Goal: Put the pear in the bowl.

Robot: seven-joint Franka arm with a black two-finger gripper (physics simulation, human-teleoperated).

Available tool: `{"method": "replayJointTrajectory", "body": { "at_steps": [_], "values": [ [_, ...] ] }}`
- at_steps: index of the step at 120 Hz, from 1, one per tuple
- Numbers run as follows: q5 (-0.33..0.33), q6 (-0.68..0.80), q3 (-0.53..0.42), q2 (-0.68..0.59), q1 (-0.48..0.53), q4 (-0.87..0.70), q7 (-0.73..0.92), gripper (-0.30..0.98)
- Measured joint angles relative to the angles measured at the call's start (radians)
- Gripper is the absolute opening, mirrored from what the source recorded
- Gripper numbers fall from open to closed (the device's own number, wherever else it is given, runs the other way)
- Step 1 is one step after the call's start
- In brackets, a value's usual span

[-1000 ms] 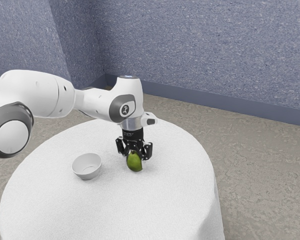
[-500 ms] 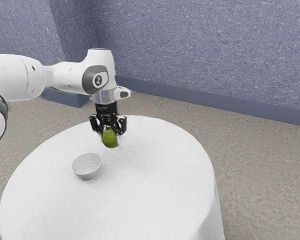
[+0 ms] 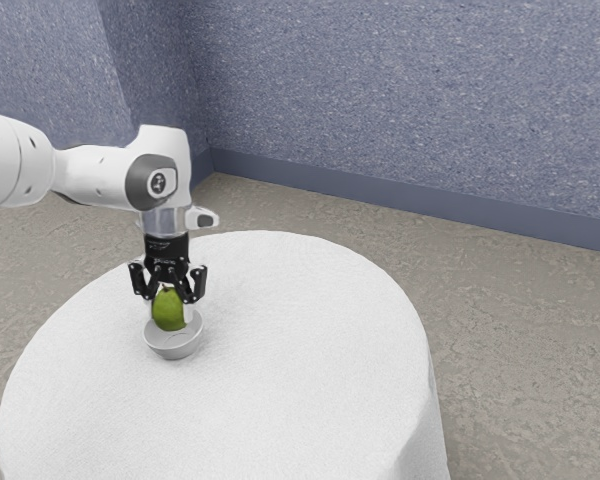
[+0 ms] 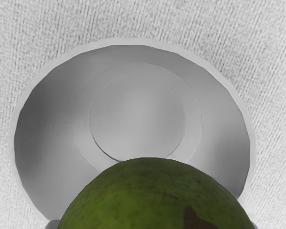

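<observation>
In the exterior view my black gripper [image 3: 169, 296] points down over the bowl, shut on the green pear [image 3: 168, 311]. The pear's lower part overlaps the opening of the light grey bowl [image 3: 174, 350], which stands upright on the table. From the wrist view, the pear [image 4: 155, 195] lies close under my hand and covers part of the bowl's near rim, with the bowl's inner floor [image 4: 138, 114] bare beside it. Whether the pear touches the bowl I cannot tell.
A round table with a white cloth [image 3: 300, 370] carries the bowl, which sits toward the exterior view's left. Behind the table are a carpeted floor [image 3: 520, 330] and a blue wall [image 3: 410, 100].
The pear, held in my gripper, was lifted and carried toward the exterior view's left, then lowered to the bowl. The bowl has stayed where it was.
</observation>
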Motion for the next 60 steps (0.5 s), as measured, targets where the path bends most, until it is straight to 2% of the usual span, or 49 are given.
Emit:
{"method": "replayJointTrajectory", "body": {
  "at_steps": [35,60],
  "values": [
    [0.004,0.001,0.001,0.039,0.000,0.008,-0.002,0.30],
    [0.000,0.000,0.002,0.046,0.000,0.011,0.001,0.53]
  ]
}}
